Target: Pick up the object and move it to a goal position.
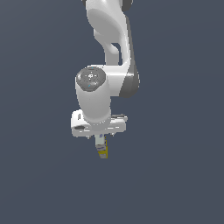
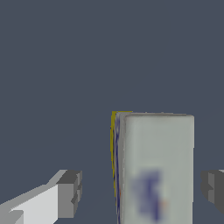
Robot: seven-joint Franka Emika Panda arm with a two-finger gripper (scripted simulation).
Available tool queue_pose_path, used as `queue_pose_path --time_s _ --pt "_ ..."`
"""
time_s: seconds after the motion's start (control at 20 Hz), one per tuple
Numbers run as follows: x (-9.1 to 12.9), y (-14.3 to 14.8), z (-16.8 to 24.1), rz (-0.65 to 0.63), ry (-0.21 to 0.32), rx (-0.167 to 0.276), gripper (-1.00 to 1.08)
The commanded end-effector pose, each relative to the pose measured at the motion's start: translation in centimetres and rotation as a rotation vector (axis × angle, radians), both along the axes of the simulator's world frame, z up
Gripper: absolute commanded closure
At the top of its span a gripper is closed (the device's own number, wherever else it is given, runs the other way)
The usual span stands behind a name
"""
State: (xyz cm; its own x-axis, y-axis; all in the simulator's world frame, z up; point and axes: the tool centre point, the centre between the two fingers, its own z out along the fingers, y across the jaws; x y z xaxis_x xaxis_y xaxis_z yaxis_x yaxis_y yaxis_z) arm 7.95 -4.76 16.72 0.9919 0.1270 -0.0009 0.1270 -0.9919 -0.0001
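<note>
Box (image 2: 155,168) sits between the spread fingers (image 2: 68,193) in the wrist view, a clear gap on each side, so the gripper (image 2: 140,190) is open and nothing is pinched yet. Step in hand looks like grasping: centre the box, close evenly on the narrow sides. Exterior view shows the box (image 1: 102,150) just below the gripper (image 1: 101,139); surface contact probably, but unreadable.

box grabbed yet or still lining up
Done: the gripper is brought over the box, a finger on either side. In hand: closing; the wrist view shows gaps both sides, so no grasp yet. Left: clamp, lift, carry to the goal, which neither view shows.
</note>
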Motion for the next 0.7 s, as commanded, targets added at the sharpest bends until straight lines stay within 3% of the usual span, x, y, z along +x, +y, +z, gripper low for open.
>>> queue_pose_path --time_s 0.0,0.35,0.4,0.65 --pt "-0.01 0.01 -0.99 0.0 -0.001 0.0 -0.92" --pt "0.16 -0.01 -1.52 0.0 -0.001 0.0 -0.92" --pt "0.16 -0.01 -1.52 0.0 -0.001 0.0 1.08" --pt "0.16 -0.01 -1.52 0.0 -0.001 0.0 1.08"
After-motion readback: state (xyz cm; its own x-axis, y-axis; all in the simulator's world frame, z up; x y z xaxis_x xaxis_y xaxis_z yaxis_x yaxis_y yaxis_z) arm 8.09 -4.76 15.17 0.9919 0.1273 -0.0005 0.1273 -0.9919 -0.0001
